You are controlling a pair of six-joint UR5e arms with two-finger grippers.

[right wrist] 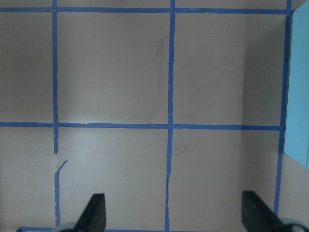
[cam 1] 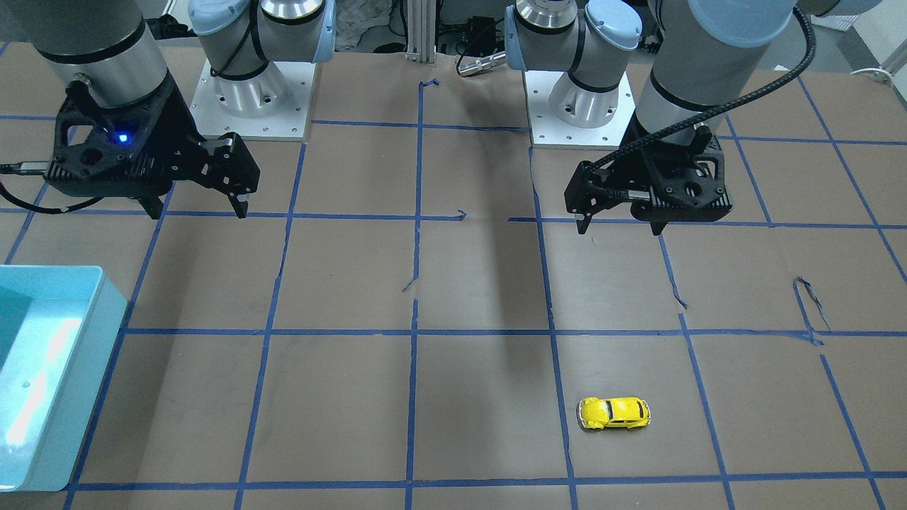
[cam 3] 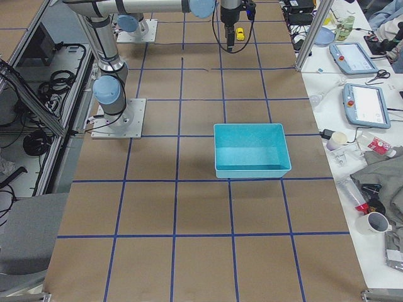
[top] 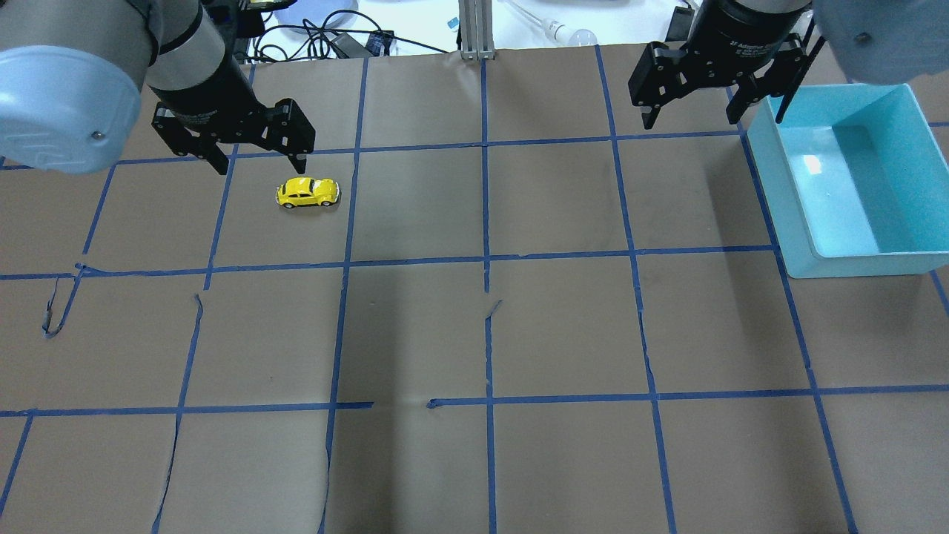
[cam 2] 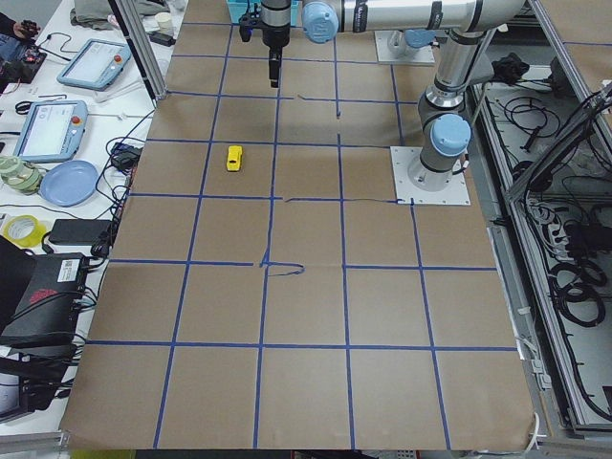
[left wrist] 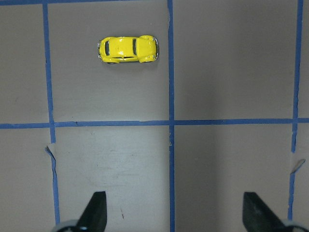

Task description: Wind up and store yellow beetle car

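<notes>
The yellow beetle car stands on its wheels on the brown table, on my left side; it also shows in the overhead view and in the left wrist view. My left gripper is open and empty. It hangs above the table, apart from the car and nearer my base. My right gripper is open and empty, up in the air beside the teal bin. Its wrist view shows only taped table and the bin's edge.
The teal bin stands empty on my right side of the table. Blue tape lines divide the brown paper cover into squares, with a few torn spots. Tablets, cables and cups lie on the benches past the table's far edge.
</notes>
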